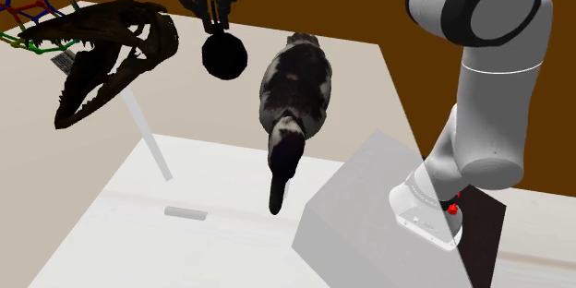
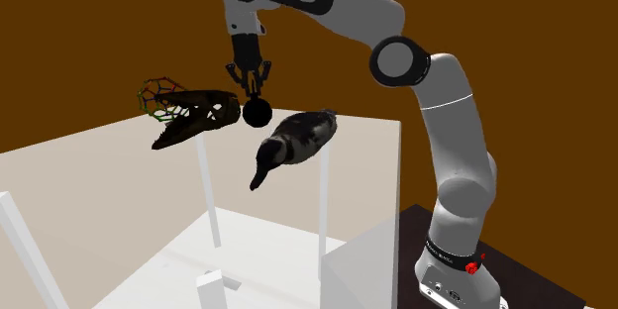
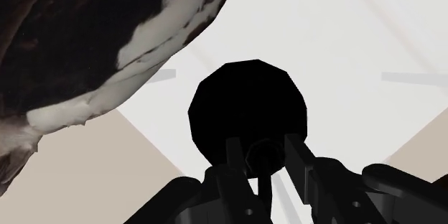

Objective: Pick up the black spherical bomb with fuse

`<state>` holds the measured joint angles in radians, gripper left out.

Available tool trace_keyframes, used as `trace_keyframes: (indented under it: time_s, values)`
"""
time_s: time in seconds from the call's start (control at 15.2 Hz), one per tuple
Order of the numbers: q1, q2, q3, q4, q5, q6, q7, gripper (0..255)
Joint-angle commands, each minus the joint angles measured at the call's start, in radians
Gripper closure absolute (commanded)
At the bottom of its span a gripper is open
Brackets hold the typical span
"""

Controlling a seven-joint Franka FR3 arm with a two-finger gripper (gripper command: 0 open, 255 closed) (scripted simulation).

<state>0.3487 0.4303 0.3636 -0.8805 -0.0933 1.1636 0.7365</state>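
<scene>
The black round bomb (image 1: 225, 54) hangs straight under my gripper (image 1: 215, 26), between a dark skull and a duck figure. In the wrist view the two fingers clasp the short fuse stub on top of the bomb (image 3: 248, 108), so the gripper (image 3: 263, 158) is shut on it. In the second exterior view the bomb (image 2: 257, 111) sits just below the gripper (image 2: 254, 91), at about the height of its neighbours. Whether it touches the white table (image 1: 194, 194) I cannot tell.
A black-and-white duck figure (image 1: 295, 92) lies close on the shoulder view's right of the bomb. A dark toothed skull (image 1: 111, 51) lies on its left, with a coloured wire ball (image 1: 26, 5) behind it. The grey stand (image 1: 369, 212) is at the lower right.
</scene>
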Motion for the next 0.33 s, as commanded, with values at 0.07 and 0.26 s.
trace_keyframes:
  time_s: [0.07, 0.26]
  values:
    - [0.040, 0.079, -0.004, 0.181, -0.028, -0.101, 0.005, 255]
    - [0.074, 0.143, -0.012, 0.313, -0.049, -0.168, 0.004, 255]
